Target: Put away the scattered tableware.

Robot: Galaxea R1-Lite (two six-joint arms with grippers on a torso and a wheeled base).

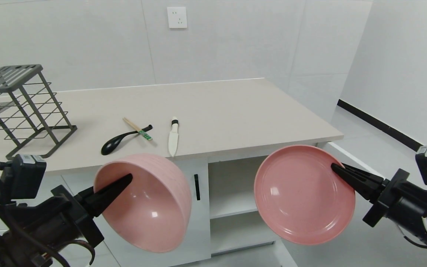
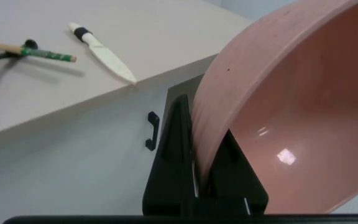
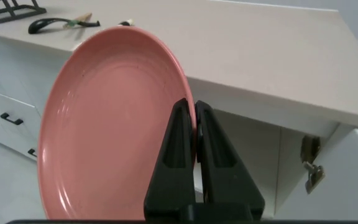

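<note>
Clamping bowl (image 1: 154, 211), left gripper (image 1: 129, 177), plate (image 1: 298, 196), right gripper (image 1: 334, 166)

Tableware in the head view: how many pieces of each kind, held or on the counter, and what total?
Bowl: 1
Plate: 1
Spoon: 1
Knife: 1
Chopsticks: 1 set (the sticks lie together, so I cannot tell how many there are)
Total: 5
</note>
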